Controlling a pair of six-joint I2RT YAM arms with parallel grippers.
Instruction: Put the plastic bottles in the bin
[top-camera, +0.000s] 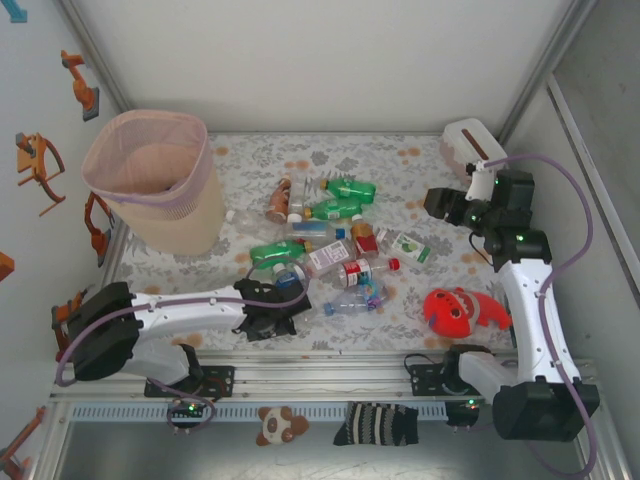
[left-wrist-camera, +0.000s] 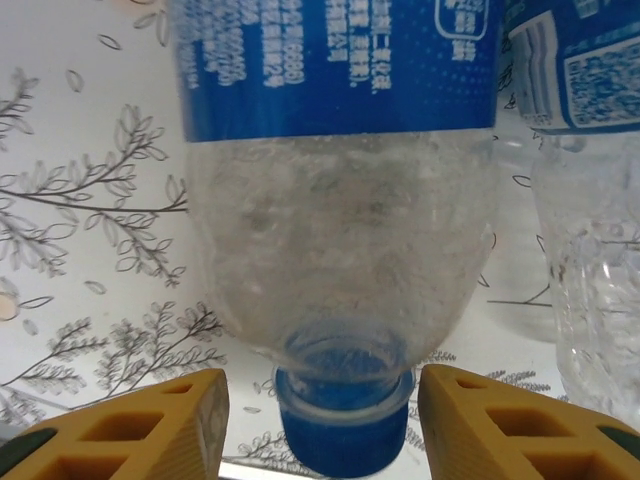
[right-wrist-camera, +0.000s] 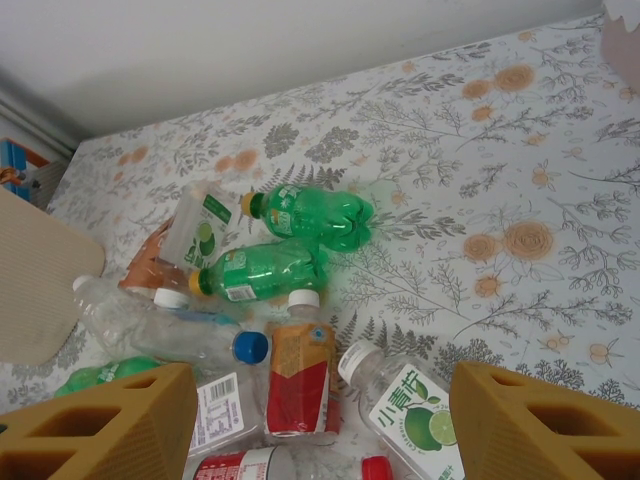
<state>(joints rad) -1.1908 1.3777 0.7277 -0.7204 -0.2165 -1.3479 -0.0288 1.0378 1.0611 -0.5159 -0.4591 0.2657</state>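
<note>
Bottles (top-camera: 335, 257) heaped centre; bin (top-camera: 185, 220) behind-left; toy (top-camera: 455, 310) right; tissue box (top-camera: 468, 140) behind-right.

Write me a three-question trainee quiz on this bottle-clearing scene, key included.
1. True or false: the bin stands at the far-left corner of the table.
2. Multiple choice: the left hand straddles the neck of a clear bottle. Its cap is: A red, B blue, C white.
3. Fill in: the red toy lies nearest the ___ arm's base.
Key: 1 true; 2 B; 3 right.
</note>
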